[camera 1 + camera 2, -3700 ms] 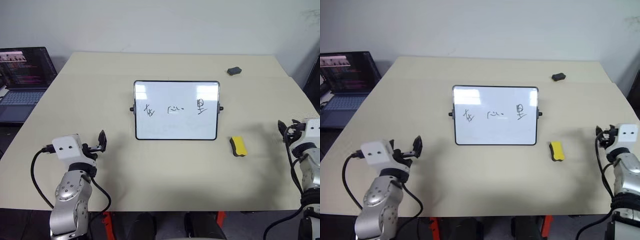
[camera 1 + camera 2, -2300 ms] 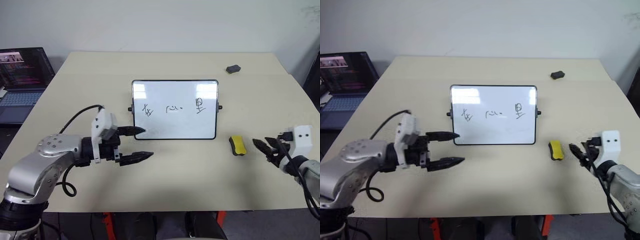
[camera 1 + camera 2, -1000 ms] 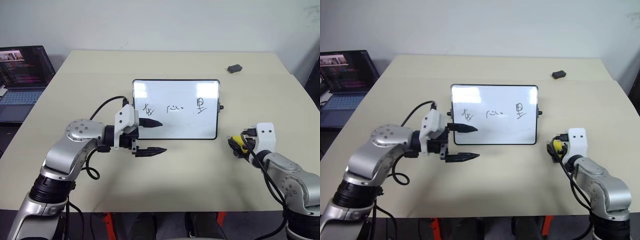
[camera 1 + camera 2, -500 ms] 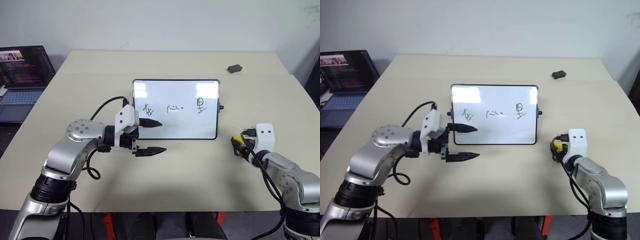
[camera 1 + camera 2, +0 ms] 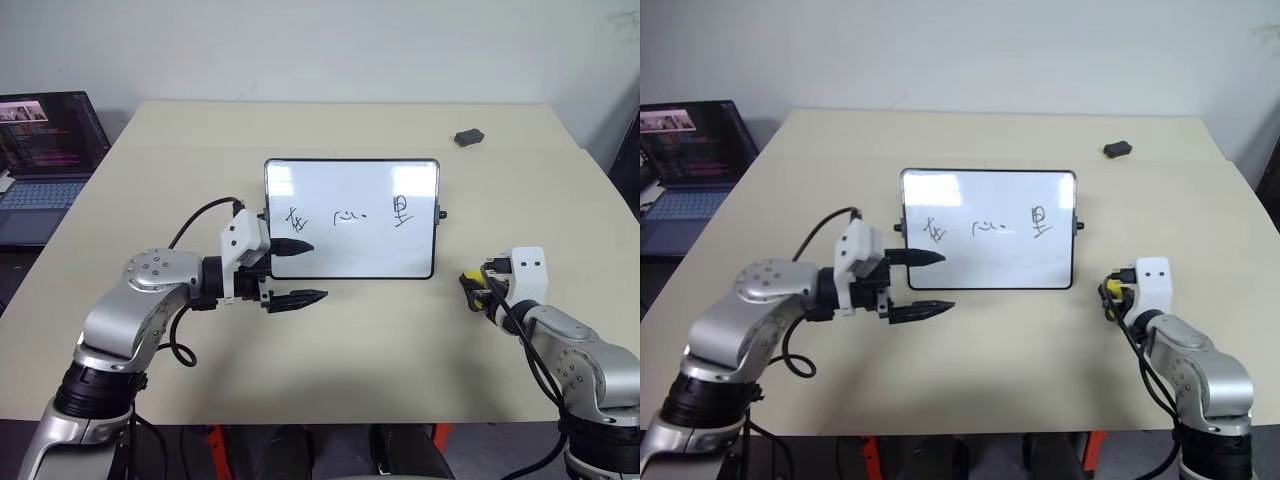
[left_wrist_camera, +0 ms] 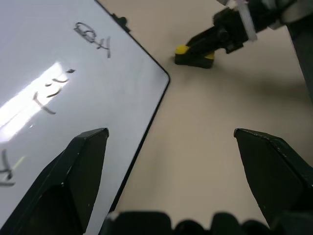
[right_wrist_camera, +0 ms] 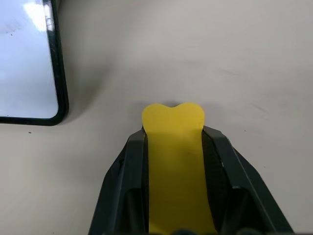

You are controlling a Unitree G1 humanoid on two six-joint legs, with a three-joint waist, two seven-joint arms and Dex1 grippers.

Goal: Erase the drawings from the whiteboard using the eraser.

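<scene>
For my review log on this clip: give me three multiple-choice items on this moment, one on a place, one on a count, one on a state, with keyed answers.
1. Where does the small dark lump lie?
A. on the whiteboard
B. at the table's far right corner
C. beside the laptop

2. How many drawings are on the whiteboard?
A. one
B. three
C. five

3. How does the right gripper stand?
A. jaws wide open above the board
B. shut on nothing
C. jaws shut on the eraser

Answers:
1 B, it sits far behind the board, to the right, near the table edge.
2 B, three black scribbles stand in a row.
3 C, the right wrist view shows the yellow block pinched between both black fingers.
</scene>
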